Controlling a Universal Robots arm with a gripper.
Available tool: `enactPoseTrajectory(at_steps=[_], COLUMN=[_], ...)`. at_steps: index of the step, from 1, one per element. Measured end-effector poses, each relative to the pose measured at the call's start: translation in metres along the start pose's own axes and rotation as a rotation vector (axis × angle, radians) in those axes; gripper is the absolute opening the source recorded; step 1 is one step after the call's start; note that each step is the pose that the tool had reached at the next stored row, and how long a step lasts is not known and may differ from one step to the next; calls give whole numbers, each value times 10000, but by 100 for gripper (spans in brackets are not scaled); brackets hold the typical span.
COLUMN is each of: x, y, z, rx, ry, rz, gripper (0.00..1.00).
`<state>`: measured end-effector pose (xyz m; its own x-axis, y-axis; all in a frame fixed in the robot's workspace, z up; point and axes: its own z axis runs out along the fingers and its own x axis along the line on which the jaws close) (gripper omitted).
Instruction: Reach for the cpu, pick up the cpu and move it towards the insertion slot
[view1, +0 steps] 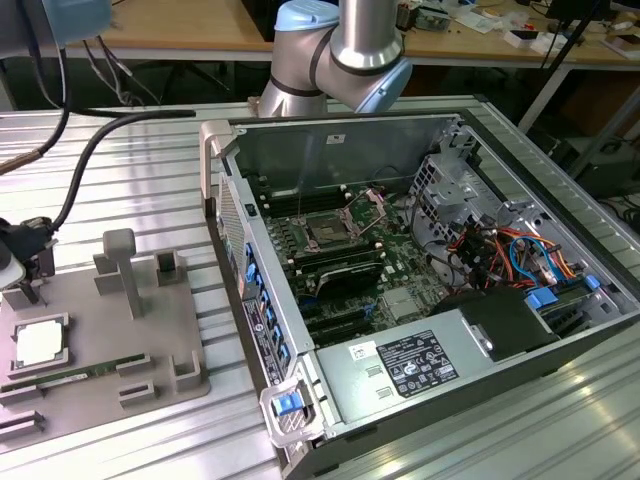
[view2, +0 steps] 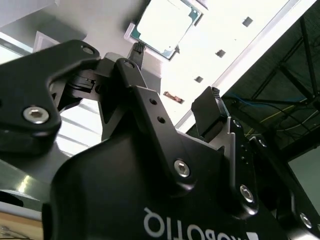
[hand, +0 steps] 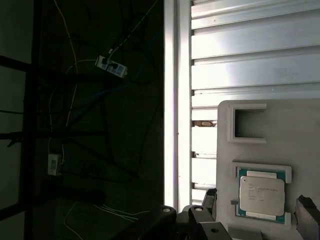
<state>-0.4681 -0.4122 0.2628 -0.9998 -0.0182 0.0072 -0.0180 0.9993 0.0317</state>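
Cpu (hand: 261, 194) laid flat in recess of grey tray (view1: 90, 330), at exterior view's left. Gripper (view2: 175, 74) positioned above it, jaws spread wide, nothing gripped. In first wrist view cpu framed between two fingers (hand: 307, 212), apart from both. Socket (view1: 328, 232) seen well apart, inside opened computer case (view1: 330, 150).

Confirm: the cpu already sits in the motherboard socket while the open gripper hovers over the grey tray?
No. The cpu lies in the grey tray's square recess, not in the socket, as the first wrist view shows. The open gripper does hover over the tray.
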Motion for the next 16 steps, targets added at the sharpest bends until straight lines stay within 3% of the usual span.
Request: enactPoseTrajectory(at_steps=[16], x=[0], y=[-3], z=[46], rx=[0], ry=[0], rz=[0], gripper=[66])
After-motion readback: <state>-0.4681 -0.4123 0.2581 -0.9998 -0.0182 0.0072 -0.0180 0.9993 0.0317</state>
